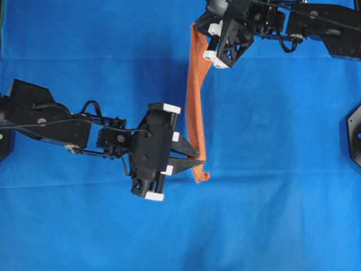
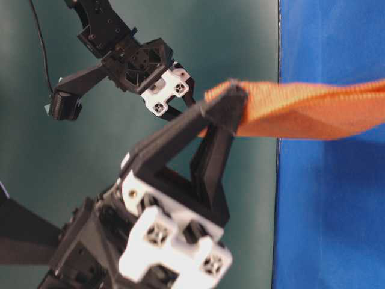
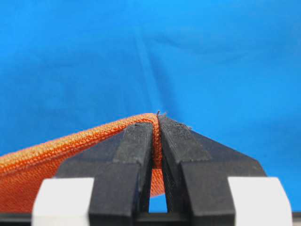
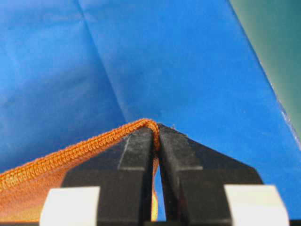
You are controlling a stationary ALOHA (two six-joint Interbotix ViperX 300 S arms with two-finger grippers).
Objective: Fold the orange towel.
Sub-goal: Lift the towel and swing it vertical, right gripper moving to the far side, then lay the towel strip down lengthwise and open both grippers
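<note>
Two fingers (image 3: 136, 155) pinching one orange towel (image 1: 194, 107)

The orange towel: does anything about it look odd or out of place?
Nothing stands out. The orange towel hangs stretched between the left gripper and the right gripper, each shut on a corner, above the blue cloth. No damage shows.
</note>
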